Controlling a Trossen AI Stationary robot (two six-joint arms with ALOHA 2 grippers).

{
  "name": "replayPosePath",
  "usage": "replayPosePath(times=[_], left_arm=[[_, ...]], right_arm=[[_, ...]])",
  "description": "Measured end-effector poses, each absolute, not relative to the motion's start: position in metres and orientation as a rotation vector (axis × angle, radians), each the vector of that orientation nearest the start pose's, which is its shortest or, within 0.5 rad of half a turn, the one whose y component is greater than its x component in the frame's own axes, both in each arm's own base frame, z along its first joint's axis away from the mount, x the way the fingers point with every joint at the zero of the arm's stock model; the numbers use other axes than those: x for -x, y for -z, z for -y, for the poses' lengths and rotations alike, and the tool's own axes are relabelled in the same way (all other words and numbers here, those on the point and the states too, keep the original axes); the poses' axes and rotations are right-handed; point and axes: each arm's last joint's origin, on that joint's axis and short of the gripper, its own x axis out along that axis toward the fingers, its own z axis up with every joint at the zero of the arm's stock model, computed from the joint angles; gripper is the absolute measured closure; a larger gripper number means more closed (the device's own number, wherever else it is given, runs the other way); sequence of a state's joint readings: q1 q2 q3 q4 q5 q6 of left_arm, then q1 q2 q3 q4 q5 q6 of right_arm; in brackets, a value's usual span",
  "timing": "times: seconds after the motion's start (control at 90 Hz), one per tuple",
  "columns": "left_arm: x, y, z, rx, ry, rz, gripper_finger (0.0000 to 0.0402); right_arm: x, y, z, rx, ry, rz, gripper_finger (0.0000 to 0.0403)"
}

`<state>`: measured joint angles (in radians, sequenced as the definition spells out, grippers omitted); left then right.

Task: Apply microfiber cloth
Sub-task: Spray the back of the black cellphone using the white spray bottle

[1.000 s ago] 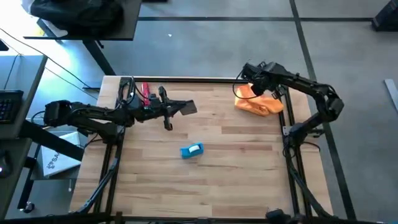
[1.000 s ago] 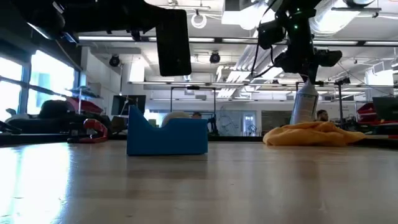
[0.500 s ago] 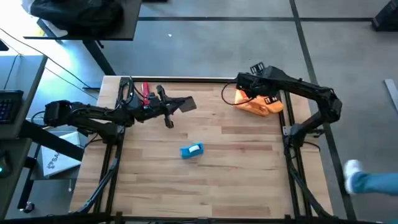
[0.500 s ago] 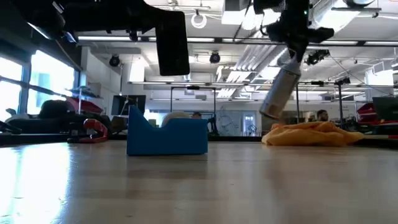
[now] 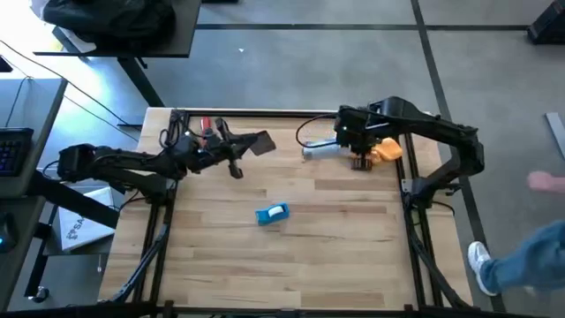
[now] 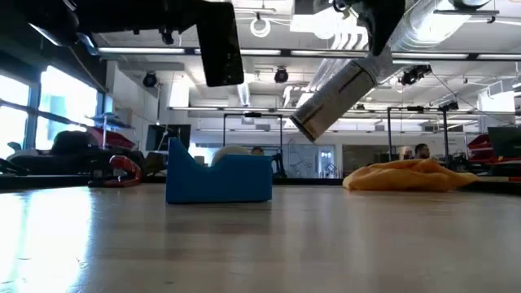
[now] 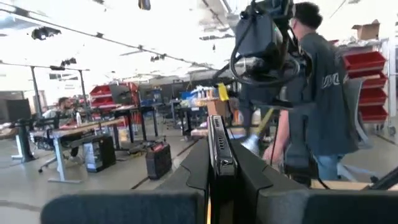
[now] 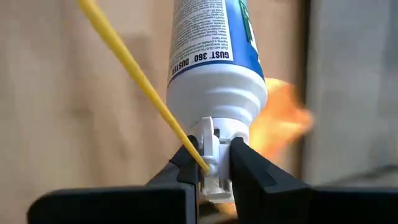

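The orange microfiber cloth (image 5: 388,150) lies crumpled on the table at the far right (image 6: 411,175), partly under my right arm. My right gripper (image 5: 351,148) is shut on a white and blue duster can (image 5: 320,150), held above the table left of the cloth (image 6: 334,102). A thin yellow straw (image 8: 134,74) sticks out of the can's nozzle. My left gripper (image 5: 235,152) is shut on a black phone (image 5: 257,143) and holds it high over the far left of the table (image 6: 220,45). A small blue tape dispenser stands on the table's middle. My left gripper pinches the phone's lower part between its two fingers, the thin edge (image 7: 219,149) standing up between them. The phone is lifted clear of the table and points toward the right arm. My right gripper pinches the can's white nozzle cap (image 8: 214,158) between its two fingers, coming along the can's length. The can is lifted clear and tipped far over, its bottom (image 6: 303,129) low and toward the table's left.
A red-handled tool (image 5: 207,131) and dark cables (image 5: 179,125) lie at the far left edge. A person's legs (image 5: 521,261) show right of the table, and a person (image 7: 317,93) stands beyond its far right. Bare wood lies toward the near edge.
My right gripper has carried the can from over the cloth toward the table's left and tipped it from upright to far over, bottom swinging left. The cloth has stayed where it was. My left gripper has shifted the phone slightly toward the far edge.
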<state>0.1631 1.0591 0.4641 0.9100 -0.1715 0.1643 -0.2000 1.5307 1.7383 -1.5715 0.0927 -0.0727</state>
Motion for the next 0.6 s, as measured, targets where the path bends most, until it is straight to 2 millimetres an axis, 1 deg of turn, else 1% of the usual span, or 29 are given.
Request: replayPosePath(times=[0.156,0.211,0.278,0.322,0.522,0.6], left_arm=[[-0.21,-0.282,-0.04,-0.173,-0.361,0.319,0.0389],[-0.209,-0.283,-0.039,-0.173,-0.36,0.326,0.0389],[-0.209,-0.283,-0.039,-0.173,-0.36,0.329,0.0389],[-0.209,-0.283,-0.039,-0.173,-0.359,0.328,0.0389],[-0.209,-0.283,-0.039,-0.17,-0.331,0.329,0.0389],[-0.21,-0.283,-0.038,-0.172,-0.307,0.331,0.0389]], right_arm=[[-0.254,-0.385,0.037,-0.316,0.043,-1.336,0.0375],[-0.254,-0.385,0.032,-0.406,-0.017,-1.333,0.0375],[-0.255,-0.386,0.028,-0.495,-0.047,-1.334,0.0375],[-0.255,-0.386,0.027,-0.54,-0.043,-1.336,0.0375],[-0.255,-0.386,0.028,-0.693,0.08,-1.348,0.0375],[-0.255,-0.379,0.028,-0.742,0.12,-1.374,0.0375]])
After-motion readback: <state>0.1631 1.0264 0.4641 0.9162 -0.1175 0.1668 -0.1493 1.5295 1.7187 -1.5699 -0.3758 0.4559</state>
